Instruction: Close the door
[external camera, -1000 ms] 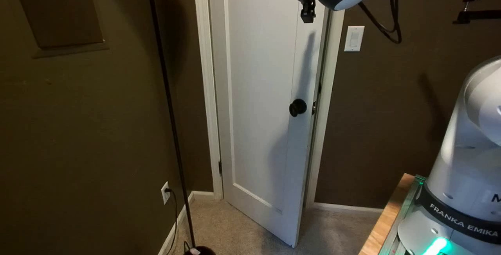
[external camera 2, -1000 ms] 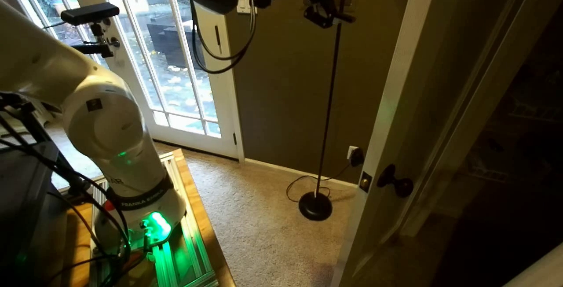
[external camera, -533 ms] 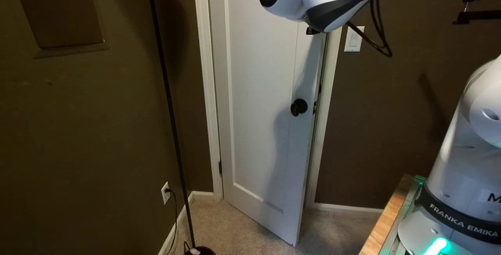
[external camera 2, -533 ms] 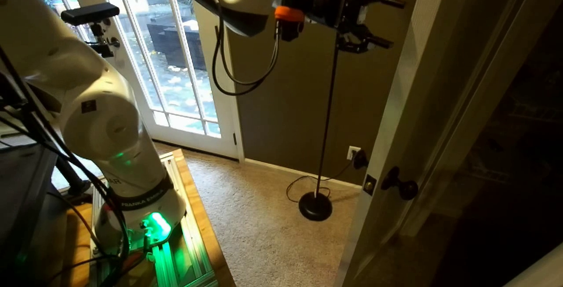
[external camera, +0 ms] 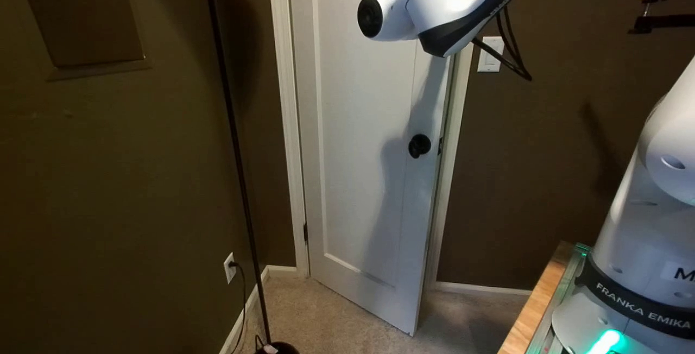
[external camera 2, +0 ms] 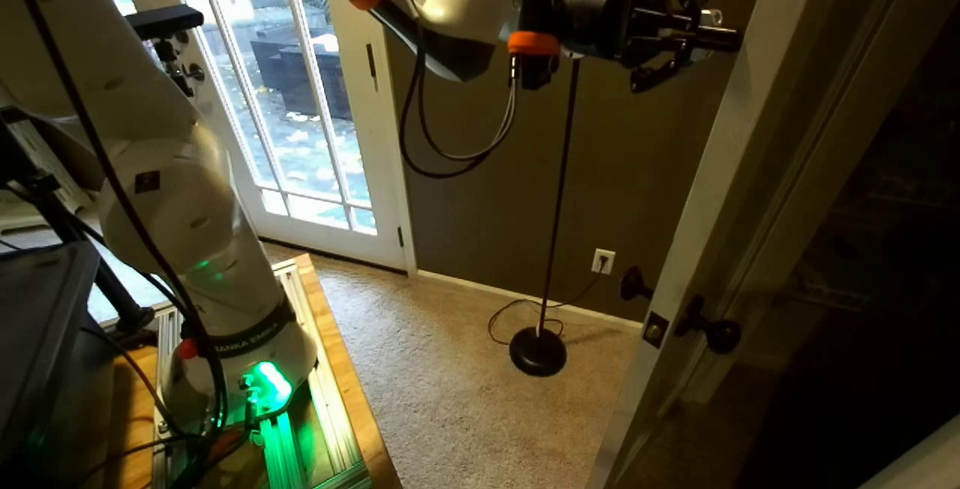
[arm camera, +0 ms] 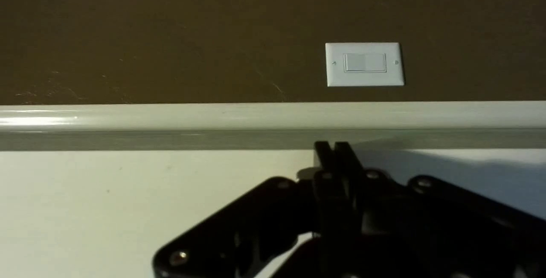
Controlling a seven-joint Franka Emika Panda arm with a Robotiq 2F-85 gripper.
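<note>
The white door (external camera: 361, 180) stands ajar, its latch edge a little out from the frame. Its dark round knob (external camera: 419, 146) sits near that edge at mid-height. In an exterior view the latch edge (external camera 2: 712, 196) is seen from the side, with knobs on both faces. My gripper (external camera 2: 739, 40) points at the door's upper part, far above the knob, its fingertips at or very near the surface; contact cannot be told for sure. In the wrist view the gripper (arm camera: 332, 143) has its fingers almost together, holding nothing, before the white door face (arm camera: 128, 201).
The white door frame (external camera: 456, 126) and a light switch (arm camera: 365, 64) are beside the latch edge. A thin black lamp pole (external camera: 234, 142) rises near the hinge side from a round base (external camera 2: 538, 351). The arm's wooden table (external camera: 535, 310) stands at the right in an exterior view.
The arm came down and forward to the door, and the gripper's fingers went from wide apart to nearly together. The door has swung slightly towards its frame.
</note>
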